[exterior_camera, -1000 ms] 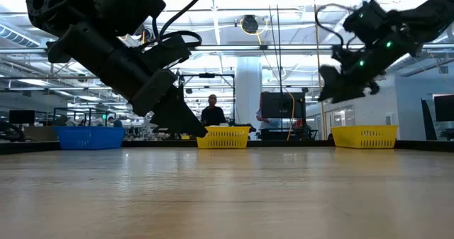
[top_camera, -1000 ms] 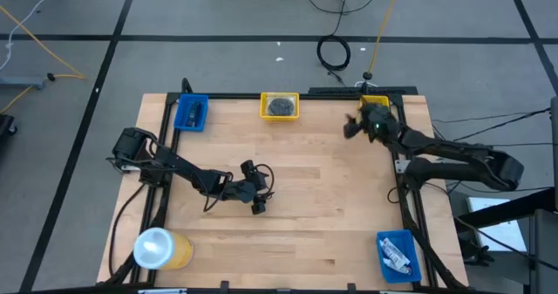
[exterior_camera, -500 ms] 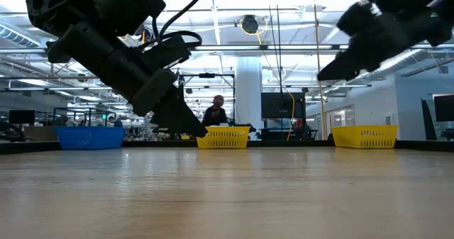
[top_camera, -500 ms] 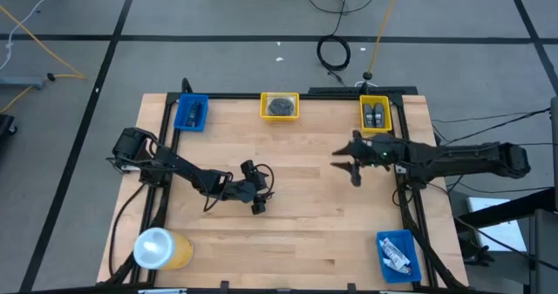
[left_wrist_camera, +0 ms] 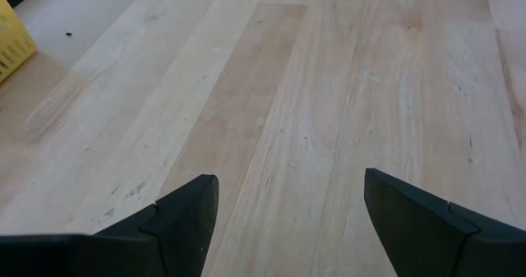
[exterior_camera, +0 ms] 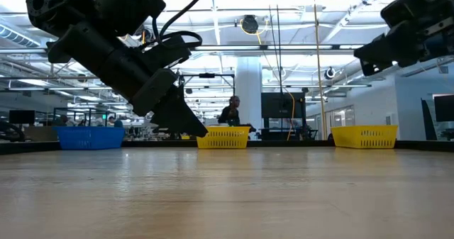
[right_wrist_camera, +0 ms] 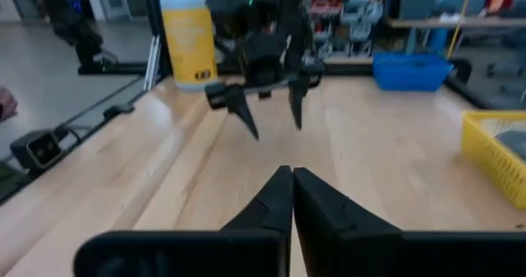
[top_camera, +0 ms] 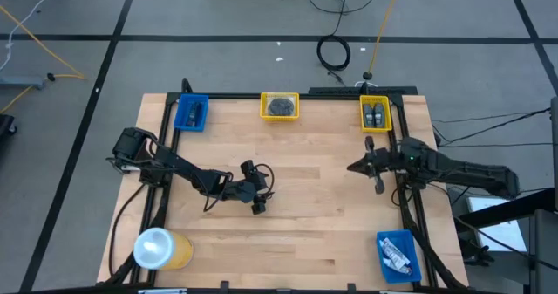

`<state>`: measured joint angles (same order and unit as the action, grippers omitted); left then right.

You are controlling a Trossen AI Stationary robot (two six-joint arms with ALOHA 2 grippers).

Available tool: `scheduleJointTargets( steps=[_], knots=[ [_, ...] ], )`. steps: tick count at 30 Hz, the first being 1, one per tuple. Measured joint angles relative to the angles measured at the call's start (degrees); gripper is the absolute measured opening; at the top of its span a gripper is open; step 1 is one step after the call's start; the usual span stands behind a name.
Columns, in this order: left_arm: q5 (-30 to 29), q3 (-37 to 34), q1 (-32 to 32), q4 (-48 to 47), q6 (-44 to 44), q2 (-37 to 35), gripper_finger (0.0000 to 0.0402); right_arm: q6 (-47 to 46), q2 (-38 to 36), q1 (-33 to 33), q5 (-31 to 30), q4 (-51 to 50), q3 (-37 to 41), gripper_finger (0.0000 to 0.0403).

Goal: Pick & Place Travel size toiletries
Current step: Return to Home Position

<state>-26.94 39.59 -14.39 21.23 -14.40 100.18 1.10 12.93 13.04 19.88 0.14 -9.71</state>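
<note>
Right gripper [top_camera: 353, 167] toward table [top_camera: 305, 237] right; left gripper [top_camera: 261, 191] central.

We see the right gripper [right_wrist_camera: 289, 173] closed above the tabletop [right_wrist_camera: 394, 170]; opposite, the left gripper [right_wrist_camera: 274, 127] stands spread apart.

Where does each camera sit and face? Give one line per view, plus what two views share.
High view: above the table, looking straight down; both arms show, left gripper mid-table, right gripper near the right edge.
Low view: at table height, looking level at a yellow bin; both arms overhead.
Left wrist view: on the left arm, facing the table past its open fingers.
Right wrist view: on the right arm, facing the left gripper past its shut fingers.
Shared: high and right wrist views show the yellow container.
</note>
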Motion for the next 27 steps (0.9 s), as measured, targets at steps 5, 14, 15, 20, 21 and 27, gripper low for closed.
scheduleJointTargets(
  steps=[5,14,15,20,21,27],
  knots=[
    [0.0,0.0,0.0,0.0,-1.0,0.0,0.0299,-1.4,-8.5,1.3,-0.1,0.1,2.7,0.0004],
    [0.0,0.0,0.0,0.5,-2.9,0.0,0.0298,-10.4,-12.2,0.5,-7.5,9.7,8.6,0.0001],
    [0.0,0.0,0.0,0.6,-3.3,0.0,0.0299,-10.3,-12.1,0.0,-10.1,8.7,8.6,0.0001],
    [-0.1,0.0,0.1,2.2,-3.2,0.0,0.0299,-6.4,-12.1,-2.3,-17.2,3.7,8.7,0.0002],
    [-0.3,0.0,0.1,2.7,-2.7,0.0,0.0298,-6.4,-12.1,-2.5,-17.5,2.9,8.7,0.0002],
    [-1.7,0.0,0.9,7.7,-1.8,0.0,0.0298,-7.3,-11.6,-3.8,-18.5,1.8,8.8,0.0003]
  ],
)
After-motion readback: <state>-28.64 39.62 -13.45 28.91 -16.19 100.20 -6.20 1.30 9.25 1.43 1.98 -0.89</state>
